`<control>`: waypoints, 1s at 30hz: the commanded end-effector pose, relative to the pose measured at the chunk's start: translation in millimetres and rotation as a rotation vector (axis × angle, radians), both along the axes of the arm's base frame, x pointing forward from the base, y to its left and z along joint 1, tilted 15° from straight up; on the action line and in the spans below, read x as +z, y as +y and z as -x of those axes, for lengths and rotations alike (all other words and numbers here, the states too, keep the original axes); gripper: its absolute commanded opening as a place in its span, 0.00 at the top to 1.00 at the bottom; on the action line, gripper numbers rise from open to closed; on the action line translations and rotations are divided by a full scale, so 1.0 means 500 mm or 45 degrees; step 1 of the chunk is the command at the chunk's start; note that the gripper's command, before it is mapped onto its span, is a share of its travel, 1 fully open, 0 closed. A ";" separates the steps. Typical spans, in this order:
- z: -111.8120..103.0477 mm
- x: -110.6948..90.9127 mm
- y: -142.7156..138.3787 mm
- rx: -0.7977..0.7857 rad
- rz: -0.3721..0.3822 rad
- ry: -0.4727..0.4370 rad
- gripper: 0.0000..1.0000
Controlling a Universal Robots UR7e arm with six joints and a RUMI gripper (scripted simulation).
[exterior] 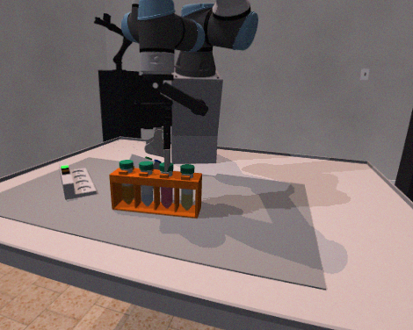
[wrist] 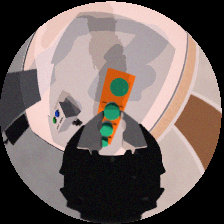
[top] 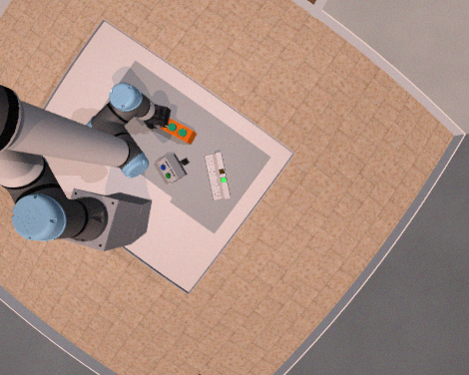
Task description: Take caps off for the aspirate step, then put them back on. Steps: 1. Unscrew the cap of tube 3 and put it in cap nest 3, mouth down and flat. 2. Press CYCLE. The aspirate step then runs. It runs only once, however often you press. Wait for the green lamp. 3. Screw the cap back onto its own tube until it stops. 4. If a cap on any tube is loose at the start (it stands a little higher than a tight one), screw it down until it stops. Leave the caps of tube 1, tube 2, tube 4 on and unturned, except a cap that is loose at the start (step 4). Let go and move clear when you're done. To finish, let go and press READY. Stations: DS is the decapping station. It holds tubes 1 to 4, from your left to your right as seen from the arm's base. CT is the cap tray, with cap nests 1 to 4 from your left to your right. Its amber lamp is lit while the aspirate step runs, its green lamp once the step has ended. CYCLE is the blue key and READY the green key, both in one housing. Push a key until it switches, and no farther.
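The orange rack DS holds four tubes, each with a green cap. My gripper points straight down and is shut on the cap of tube 2, which sits on its tube. The cap of tube 1, the cap of tube 3 and the cap of tube 4 are on their tubes. The cap tray CT shows no cap in its nests. Its green lamp is lit; the amber lamp is dark.
The key housing stands between rack and tray, nearer the arm, with the blue CYCLE key and the green READY key. A small black block is beside it. The neighbouring caps stand close to my fingers.
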State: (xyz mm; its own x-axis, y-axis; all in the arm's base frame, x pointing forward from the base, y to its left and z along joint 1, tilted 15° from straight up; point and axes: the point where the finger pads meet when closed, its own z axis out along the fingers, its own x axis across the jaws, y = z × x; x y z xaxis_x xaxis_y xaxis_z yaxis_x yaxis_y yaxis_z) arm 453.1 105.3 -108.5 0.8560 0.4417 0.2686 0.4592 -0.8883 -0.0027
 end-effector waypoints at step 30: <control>-0.001 -0.001 0.002 -1.005 -0.239 0.122 0.65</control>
State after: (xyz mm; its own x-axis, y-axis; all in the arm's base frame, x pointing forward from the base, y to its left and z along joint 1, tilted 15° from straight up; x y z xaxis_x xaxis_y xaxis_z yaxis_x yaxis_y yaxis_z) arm 454.0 105.6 -108.7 0.9257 -0.3279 0.1887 -0.2924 -0.9366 -0.1933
